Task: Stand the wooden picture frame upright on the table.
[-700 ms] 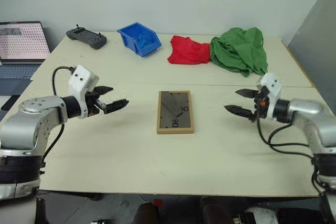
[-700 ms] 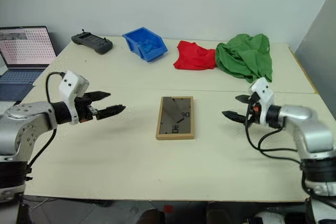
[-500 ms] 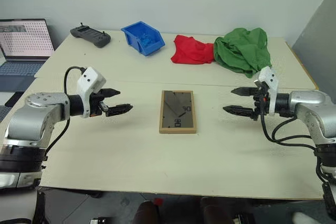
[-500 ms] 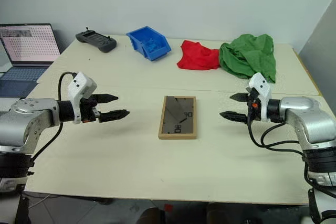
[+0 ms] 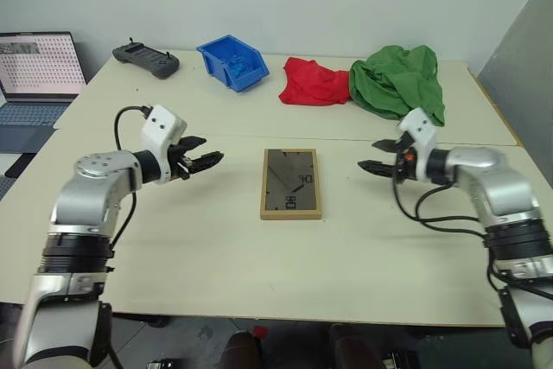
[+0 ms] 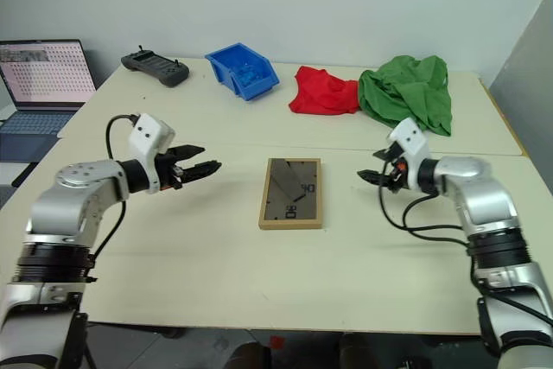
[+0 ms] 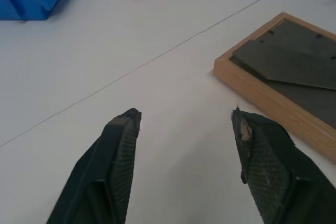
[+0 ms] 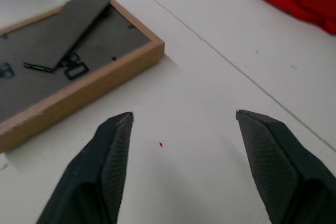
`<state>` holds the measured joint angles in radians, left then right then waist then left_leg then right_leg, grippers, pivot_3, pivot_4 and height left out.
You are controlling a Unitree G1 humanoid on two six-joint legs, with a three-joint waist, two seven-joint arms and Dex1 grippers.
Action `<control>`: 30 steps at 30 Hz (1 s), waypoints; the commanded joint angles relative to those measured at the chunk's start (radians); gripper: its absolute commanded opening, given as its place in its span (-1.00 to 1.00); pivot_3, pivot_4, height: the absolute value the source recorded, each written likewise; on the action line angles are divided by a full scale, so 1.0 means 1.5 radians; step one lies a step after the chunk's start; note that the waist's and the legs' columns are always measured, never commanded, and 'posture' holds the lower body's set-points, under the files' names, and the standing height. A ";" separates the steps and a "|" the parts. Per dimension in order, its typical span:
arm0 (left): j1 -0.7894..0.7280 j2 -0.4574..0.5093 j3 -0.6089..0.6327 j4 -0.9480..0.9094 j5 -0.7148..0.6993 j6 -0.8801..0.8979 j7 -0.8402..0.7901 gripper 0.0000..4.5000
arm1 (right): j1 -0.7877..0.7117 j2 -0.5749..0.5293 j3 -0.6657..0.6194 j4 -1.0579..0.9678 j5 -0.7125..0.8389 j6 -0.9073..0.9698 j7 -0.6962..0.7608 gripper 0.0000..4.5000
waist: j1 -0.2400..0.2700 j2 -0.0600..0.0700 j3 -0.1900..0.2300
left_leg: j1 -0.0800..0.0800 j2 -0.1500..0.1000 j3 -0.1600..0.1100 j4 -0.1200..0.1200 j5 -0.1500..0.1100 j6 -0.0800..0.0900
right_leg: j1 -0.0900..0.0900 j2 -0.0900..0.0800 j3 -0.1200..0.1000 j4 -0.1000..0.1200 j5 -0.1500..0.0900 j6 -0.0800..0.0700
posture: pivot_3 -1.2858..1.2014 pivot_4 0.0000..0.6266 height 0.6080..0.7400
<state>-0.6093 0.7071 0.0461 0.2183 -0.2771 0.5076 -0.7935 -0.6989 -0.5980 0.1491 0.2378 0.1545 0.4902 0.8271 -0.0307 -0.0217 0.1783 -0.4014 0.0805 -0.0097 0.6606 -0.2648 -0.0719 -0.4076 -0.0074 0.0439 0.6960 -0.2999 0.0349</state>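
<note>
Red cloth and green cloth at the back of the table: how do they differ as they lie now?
The red cloth lies fairly flat and low; the green cloth is bunched into a taller, crumpled heap. The green cloth covers more of the table than the red cloth. The red cloth sits nearer the blue bin; the green cloth lies toward the table's right edge. Both rest on the far tabletop, side by side and seemingly touching, beyond the wooden picture frame.
</note>
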 commanded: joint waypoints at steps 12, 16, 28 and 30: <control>-0.036 -0.229 -0.029 0.129 0.097 -0.118 0.202 -1.00 | -0.021 0.188 0.016 0.119 -0.113 -0.125 -0.214 -0.99 | 0.001 0.000 0.000 | 0.000 0.000 0.001 0.000 0.001 -0.002 | 0.000 -0.001 0.000 0.001 0.000 0.000 | 0.03 -0.52 1.00; -0.024 -0.251 -0.048 0.106 0.093 -0.096 0.176 -1.00 | -0.018 0.211 0.018 0.098 -0.108 -0.112 -0.209 -0.99 | 0.000 0.000 0.000 | 0.000 0.000 0.001 0.000 0.001 -0.002 | 0.000 -0.001 0.000 0.001 0.000 0.000 | 0.03 -0.52 1.00; 0.080 -0.192 -0.103 -0.113 0.062 0.033 0.055 -1.00 | 0.068 0.208 0.036 -0.117 -0.037 0.030 -0.096 -0.99 | 0.000 0.000 0.000 | 0.000 0.000 0.000 0.000 0.000 0.000 | 0.000 0.000 0.000 0.001 0.000 0.000 | 0.03 -0.52 1.00; 0.103 -0.170 -0.115 -0.173 0.047 0.067 0.024 -1.00 | 0.094 0.191 0.048 -0.181 -0.020 0.067 -0.071 -0.99 | 0.000 0.000 0.000 | 0.000 0.000 0.000 0.000 0.000 0.000 | 0.000 0.000 0.000 0.001 0.000 0.000 | 0.03 -0.52 1.00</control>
<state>-0.4613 0.4497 -0.0876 0.0741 -0.1586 0.5757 -0.6933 -0.5673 -0.3139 0.1895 0.0863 0.0726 0.5538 0.6633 -0.0309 -0.0214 0.1780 -0.4011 0.0802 -0.0101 0.6603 -0.2647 -0.0722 -0.4075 -0.0081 0.0437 0.6969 -0.2997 0.0350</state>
